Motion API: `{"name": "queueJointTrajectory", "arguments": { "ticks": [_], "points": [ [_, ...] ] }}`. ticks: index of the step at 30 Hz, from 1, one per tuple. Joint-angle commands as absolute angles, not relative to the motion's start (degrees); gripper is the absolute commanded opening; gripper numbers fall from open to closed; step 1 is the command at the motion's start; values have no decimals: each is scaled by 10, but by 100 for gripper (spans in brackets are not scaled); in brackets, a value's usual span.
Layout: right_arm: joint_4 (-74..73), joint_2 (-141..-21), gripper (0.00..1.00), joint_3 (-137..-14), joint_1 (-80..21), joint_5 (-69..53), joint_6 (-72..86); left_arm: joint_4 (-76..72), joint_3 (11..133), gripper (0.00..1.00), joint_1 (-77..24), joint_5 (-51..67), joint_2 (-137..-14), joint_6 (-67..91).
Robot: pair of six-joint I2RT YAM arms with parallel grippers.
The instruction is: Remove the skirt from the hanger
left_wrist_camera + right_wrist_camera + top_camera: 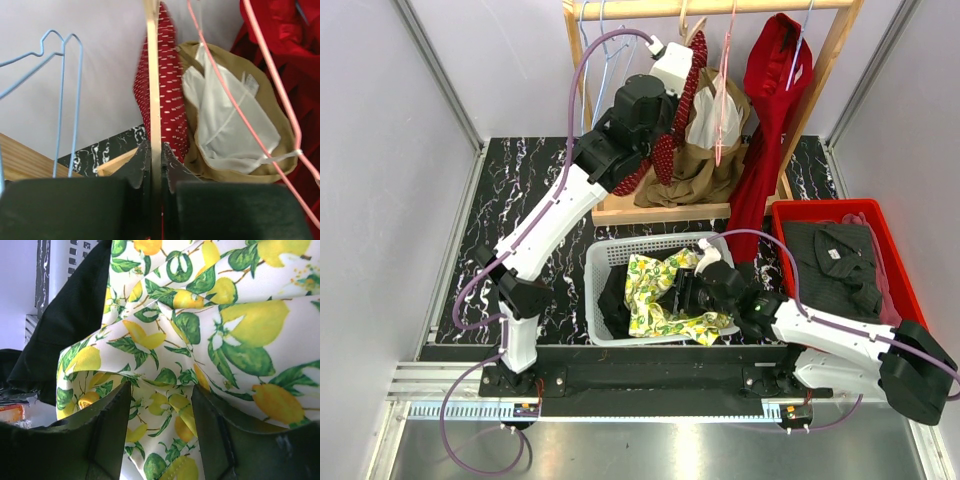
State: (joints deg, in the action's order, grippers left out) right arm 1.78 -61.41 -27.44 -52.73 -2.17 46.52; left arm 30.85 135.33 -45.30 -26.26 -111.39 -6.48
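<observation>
A red white-dotted skirt (667, 150) (172, 100) hangs on a pale wooden hanger (154, 75) from the wooden rack (710, 8) at the back. My left gripper (672, 62) (156, 156) is up at the rack, shut on the hanger's thin wooden bar, with the skirt just behind it. My right gripper (686, 290) (160, 397) is low in the white basket (596, 262). It is open, fingers apart against a lemon-print cloth (655, 290) (200, 315).
A tan garment with white lining (715, 150) (235, 120) on a pink hanger (260, 65) hangs right of the skirt, then a red garment (775, 90). Blue wire hangers (62, 75) hang left. Black cloth (75, 325) lies in the basket. A red bin (820, 206) holds dark clothes.
</observation>
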Motion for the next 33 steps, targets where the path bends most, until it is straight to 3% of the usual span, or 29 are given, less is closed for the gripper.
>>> {"name": "queueJointTrajectory", "arguments": {
  "ticks": [1, 10, 18, 25, 30, 33],
  "points": [
    [11, -592, 59, -294, -527, -22, 447, 283, 1368, 0, -445, -272, -1096, -56],
    [-17, -532, 56, -304, -527, -4, 429, 251, 1419, 0, -421, -229, -1093, -73],
    [-41, -519, 56, -318, -527, 17, 415, 256, 1420, 0, -418, -176, -1020, -74],
    [-93, -478, 68, -379, -527, 34, 348, 341, 1323, 0, -423, -132, -893, -54],
    [-155, -482, 86, -459, -527, 63, 306, 370, 1281, 0, -422, -106, -813, -54],
    [-166, -475, 88, -504, -527, 76, 287, 394, 1264, 0, -422, -60, -782, -57]
  ]
}}
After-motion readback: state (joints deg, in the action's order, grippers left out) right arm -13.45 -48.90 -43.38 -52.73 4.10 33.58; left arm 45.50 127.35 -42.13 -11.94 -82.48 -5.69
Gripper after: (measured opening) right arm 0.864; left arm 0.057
